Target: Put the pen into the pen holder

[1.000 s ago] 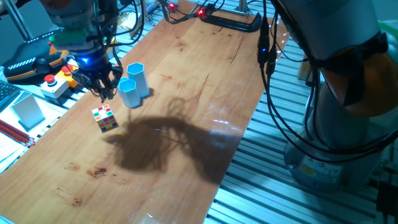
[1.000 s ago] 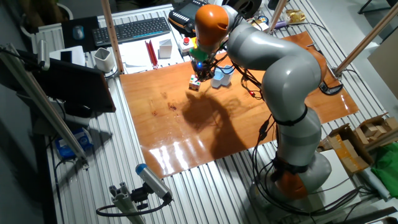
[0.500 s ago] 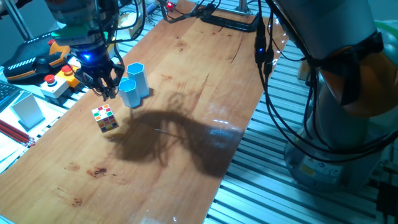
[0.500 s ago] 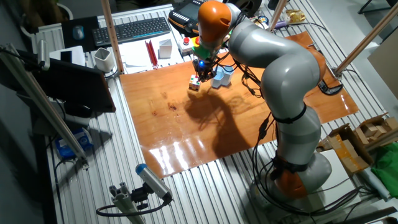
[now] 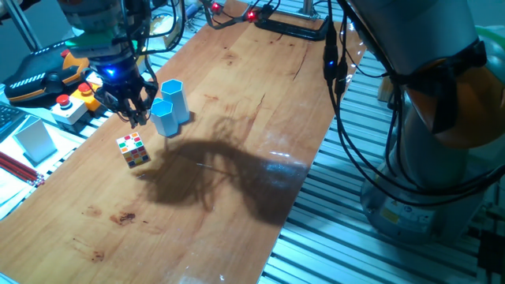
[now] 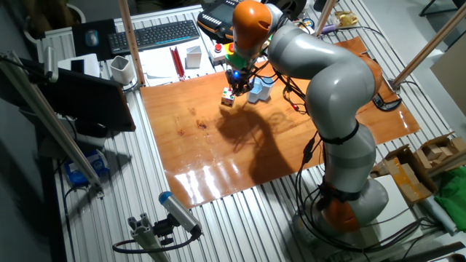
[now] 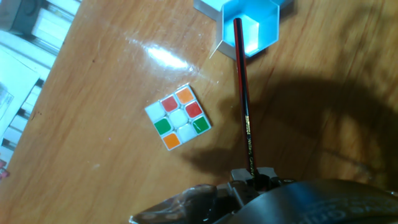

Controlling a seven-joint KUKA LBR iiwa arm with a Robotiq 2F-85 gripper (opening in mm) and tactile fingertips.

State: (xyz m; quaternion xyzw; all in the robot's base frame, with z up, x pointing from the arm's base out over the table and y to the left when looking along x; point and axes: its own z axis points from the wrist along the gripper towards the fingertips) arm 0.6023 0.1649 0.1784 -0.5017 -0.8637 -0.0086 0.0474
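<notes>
claw (image 7: 252,177) is pinching the pen (image 7: 243,102) by its top end; it's looking light, stiff and thin, tip hanging over the pen holder (image 7: 250,28).

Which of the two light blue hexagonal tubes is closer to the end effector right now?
The shorter light blue hexagonal tube; the end effector hangs beside it, while the taller tube stands behind, farther away.

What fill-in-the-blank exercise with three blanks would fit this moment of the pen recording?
1. The pen is held in the gripper, whose jaws are ____ on it.
2. In the hand view the pen's far tip lies over an opening of the ____ pen holder.
3. The multicoloured cube rests on the ____ table.

Missing words: shut; blue; wooden
</notes>
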